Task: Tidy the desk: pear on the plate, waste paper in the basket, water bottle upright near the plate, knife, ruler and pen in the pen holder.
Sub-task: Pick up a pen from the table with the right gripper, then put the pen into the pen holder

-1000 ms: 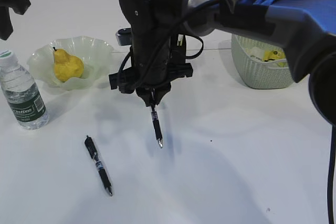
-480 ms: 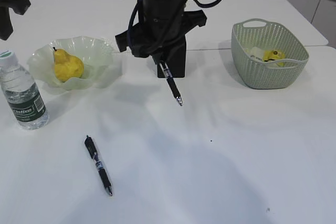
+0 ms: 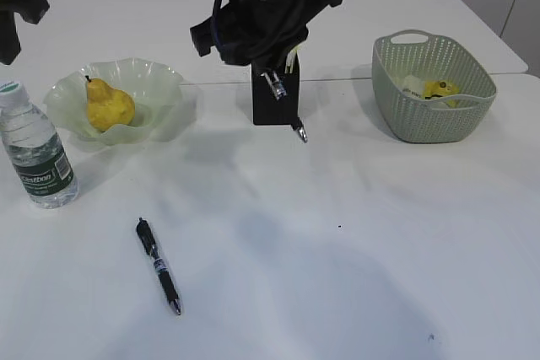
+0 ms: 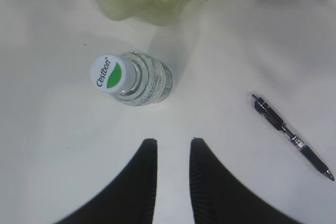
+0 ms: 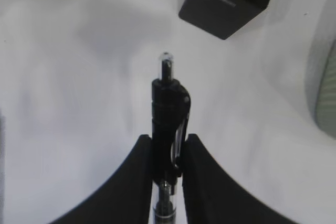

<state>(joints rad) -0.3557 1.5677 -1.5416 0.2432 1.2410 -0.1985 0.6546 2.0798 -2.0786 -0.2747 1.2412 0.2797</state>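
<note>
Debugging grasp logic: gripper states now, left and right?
Left gripper: jaws slightly apart, holding nothing, above the water bottle.
Right gripper: shut on a pen.

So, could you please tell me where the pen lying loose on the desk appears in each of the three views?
Exterior view: loose pen lies lower left, in front of the water bottle.
Left wrist view: same pen at right edge, slanting down-right.
Right wrist view: only a sliver of it at the left edge; the held pen shows.
Shared landmark: the water bottle, exterior and left wrist views only.
</note>
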